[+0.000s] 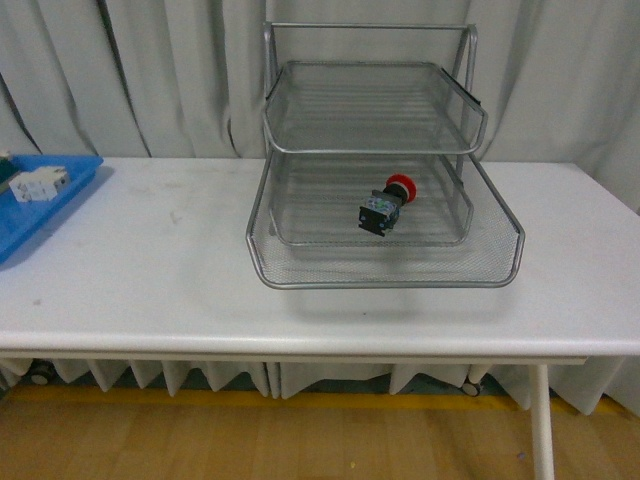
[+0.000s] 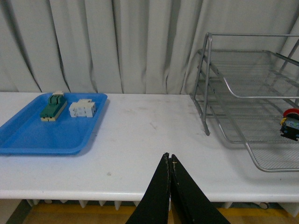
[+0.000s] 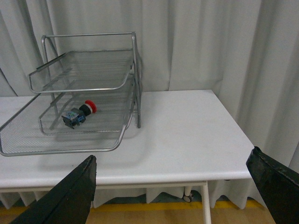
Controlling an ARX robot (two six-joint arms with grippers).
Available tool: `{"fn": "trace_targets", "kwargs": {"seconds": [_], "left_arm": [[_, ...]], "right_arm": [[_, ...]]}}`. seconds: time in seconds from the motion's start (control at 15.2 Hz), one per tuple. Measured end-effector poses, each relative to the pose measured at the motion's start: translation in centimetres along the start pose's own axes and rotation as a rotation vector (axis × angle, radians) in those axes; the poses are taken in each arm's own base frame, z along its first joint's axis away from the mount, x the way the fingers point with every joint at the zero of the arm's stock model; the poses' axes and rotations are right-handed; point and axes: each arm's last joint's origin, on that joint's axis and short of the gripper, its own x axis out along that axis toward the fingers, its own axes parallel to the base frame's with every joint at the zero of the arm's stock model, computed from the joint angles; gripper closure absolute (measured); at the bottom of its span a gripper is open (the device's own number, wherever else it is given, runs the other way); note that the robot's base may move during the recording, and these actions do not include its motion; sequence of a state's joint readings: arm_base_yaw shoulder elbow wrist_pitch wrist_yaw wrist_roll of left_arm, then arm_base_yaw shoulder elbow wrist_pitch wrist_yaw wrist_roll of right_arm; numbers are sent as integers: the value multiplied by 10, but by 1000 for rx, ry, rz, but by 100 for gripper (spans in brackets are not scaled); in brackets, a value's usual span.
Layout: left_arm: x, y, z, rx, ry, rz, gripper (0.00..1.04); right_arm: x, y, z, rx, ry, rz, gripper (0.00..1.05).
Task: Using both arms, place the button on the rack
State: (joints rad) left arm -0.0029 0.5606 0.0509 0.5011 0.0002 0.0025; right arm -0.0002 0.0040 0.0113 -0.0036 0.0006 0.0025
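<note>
Left gripper pressed together and empty, right gripper spread wide, both well back from the button.
The button lies on its side in the lower tier of the rack on the white table. The placing looks done, with seemingly nothing left to do.

a white desk stands before pale grey curtains that hang in soft folds across the whole back. a pleated white skirt hangs under its edge, near a white leg. the floor is light wood with a yellow strip. the light is even.
</note>
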Motion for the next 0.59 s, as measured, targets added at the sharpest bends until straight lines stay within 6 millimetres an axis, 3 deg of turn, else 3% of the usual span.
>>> {"fn": "trace_targets", "kwargs": {"seconds": [0.2, 0.59], "left_arm": [[-7, 0, -9, 0, -2, 1, 103], [-19, 0, -7, 0, -16, 0, 103]], "right_arm": [[0, 0, 0, 0, 0, 0, 6], [0, 0, 0, 0, 0, 0, 6]]}}
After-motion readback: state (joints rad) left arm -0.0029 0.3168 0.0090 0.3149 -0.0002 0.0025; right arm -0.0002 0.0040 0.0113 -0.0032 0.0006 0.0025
